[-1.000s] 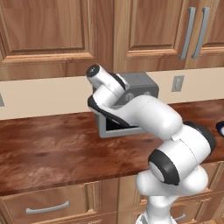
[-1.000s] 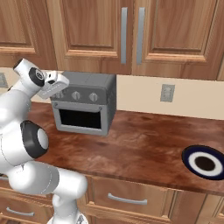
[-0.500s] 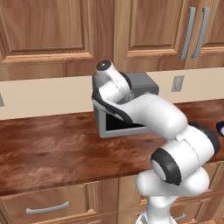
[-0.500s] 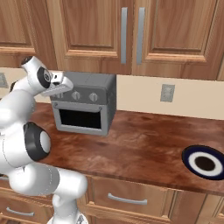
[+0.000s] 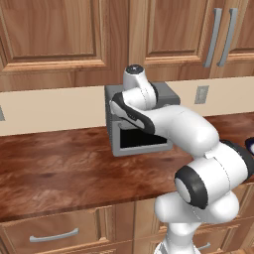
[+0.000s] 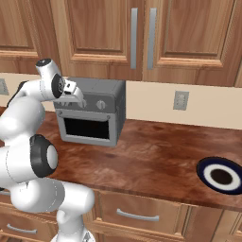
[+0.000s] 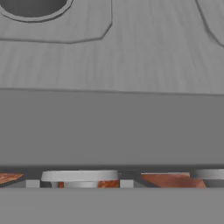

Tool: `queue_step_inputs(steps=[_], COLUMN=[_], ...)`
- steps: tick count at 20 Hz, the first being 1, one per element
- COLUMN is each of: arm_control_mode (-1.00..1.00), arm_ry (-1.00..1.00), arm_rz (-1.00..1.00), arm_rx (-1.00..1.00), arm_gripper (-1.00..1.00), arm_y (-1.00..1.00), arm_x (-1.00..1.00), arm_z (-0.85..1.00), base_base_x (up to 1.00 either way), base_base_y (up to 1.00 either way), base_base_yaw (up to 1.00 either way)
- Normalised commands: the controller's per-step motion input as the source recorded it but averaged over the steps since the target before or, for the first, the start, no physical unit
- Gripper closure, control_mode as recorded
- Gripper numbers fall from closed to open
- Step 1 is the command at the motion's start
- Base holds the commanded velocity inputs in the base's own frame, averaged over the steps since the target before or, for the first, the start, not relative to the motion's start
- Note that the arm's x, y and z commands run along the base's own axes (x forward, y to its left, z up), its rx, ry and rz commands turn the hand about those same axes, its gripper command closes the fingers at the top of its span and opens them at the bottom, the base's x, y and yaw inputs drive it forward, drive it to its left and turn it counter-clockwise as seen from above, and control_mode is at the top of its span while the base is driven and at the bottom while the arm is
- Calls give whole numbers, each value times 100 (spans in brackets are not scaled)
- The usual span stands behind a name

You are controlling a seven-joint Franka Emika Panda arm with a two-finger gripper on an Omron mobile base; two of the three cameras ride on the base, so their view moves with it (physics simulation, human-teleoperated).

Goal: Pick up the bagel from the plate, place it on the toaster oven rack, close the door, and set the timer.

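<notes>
- My gripper (image 6: 79,98) hangs at the upper left of the toaster oven (image 6: 101,101) front, right against its control panel beside a round knob (image 6: 100,104).
- I cannot tell how far my jaws stand apart, nor whether they pinch anything; my fingertips are lost against the grey panel.
- Through my hand view the grey oven face (image 7: 113,127) sits very close, with part of a dark round dial (image 7: 33,8) at the top edge.
- The door (image 6: 88,127) is shut, its dark glass facing out over the wooden counter (image 6: 156,160).
- The plate (image 6: 220,175) lies far to the right on the counter, well apart from the oven.
- I cannot make out the bagel; the plate's centre looks dark inside a white ring.
</notes>
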Motion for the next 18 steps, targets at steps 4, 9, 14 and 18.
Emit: queue_step_inputs(steps=[4,9,14,18], arm_control_mode=[-100,-100,-100,-100], arm_ry=[5,6,6,6], arm_rz=[0,0,-1,0], arm_rx=[27,26,24,26], arm_gripper=[100,100,100,100], arm_y=[-78,-76,-73,-67], arm_x=[0,0,0,0], arm_z=[-11,-12,-12,-7], base_base_x=[0,0,0,0], base_base_y=[0,0,0,0], base_base_yaw=[0,0,0,0])
